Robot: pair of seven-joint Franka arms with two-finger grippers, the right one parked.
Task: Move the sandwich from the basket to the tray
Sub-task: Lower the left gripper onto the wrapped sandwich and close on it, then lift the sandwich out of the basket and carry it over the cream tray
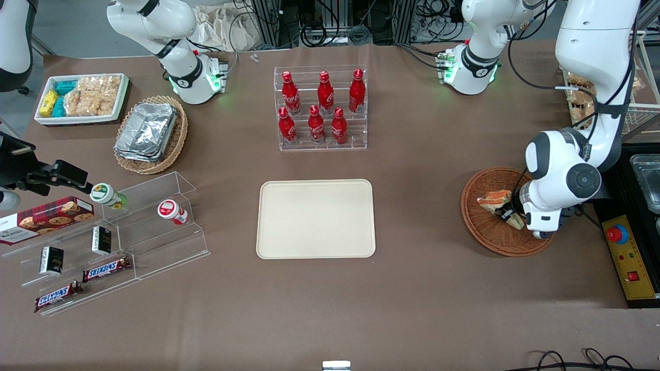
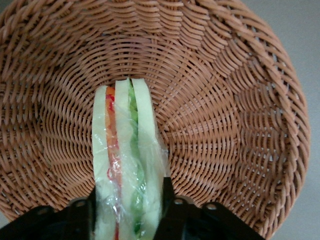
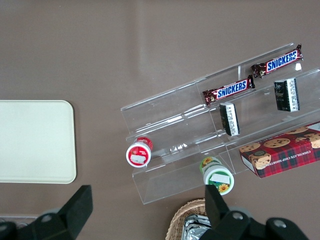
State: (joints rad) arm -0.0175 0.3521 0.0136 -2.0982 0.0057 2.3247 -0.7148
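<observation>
The sandwich (image 2: 127, 150), a clear-wrapped wedge of white bread with orange-red and green layers, lies in the reddish-brown wicker basket (image 2: 225, 125). My left gripper (image 2: 129, 196) is down in the basket, with a black finger pressed against each bread face, shut on the sandwich. In the front view the gripper (image 1: 508, 214) sits across the sandwich (image 1: 494, 199) inside the basket (image 1: 490, 242), toward the working arm's end of the table. The cream-beige tray (image 1: 315, 218) lies flat at mid-table with nothing on it.
A clear rack of red bottles (image 1: 320, 108) stands farther from the front camera than the tray. Toward the parked arm's end are a tiered clear shelf (image 1: 149, 226) with snacks, a tan basket of foil containers (image 1: 149, 135) and a white bin (image 1: 82, 98). A control box (image 1: 629, 257) lies beside the basket.
</observation>
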